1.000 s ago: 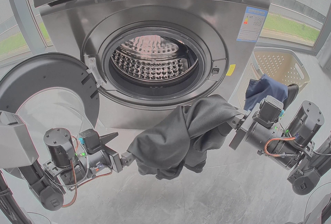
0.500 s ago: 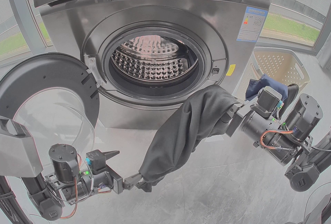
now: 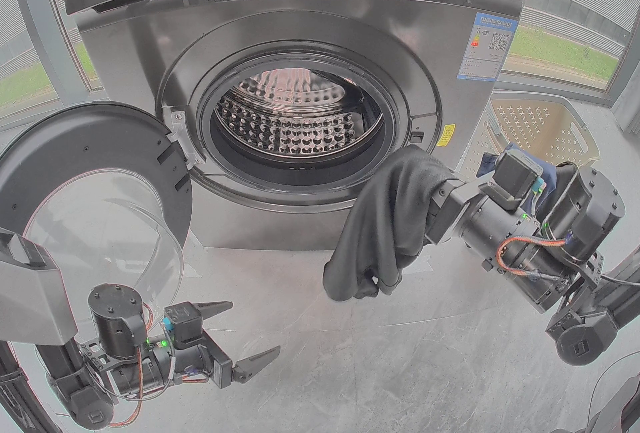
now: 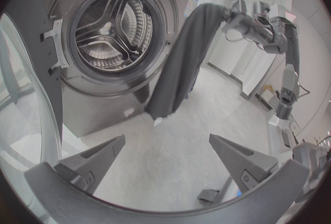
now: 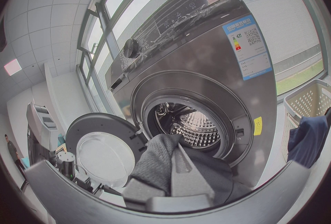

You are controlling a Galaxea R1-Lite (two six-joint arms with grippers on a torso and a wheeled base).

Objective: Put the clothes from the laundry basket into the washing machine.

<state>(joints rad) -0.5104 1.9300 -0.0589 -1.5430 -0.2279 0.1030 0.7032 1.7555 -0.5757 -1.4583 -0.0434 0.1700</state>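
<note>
Before the silver front-loading washing machine (image 3: 133,54), the left pincer (image 3: 255,326) has let go — jaws apart — so the right pincer (image 3: 432,201) alone clamps the dark grey garment (image 3: 387,221), seemingly ready for loading.

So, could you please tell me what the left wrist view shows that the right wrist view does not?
Left wrist view alone: the dark garment hanging full length from the right gripper, its lower end free, framed by the open left gripper. Right wrist view alone: the laundry basket with a blue garment at its rim, and the machine's control knob. Both: the washing machine, its open door, the drum, and the dark garment.
</note>
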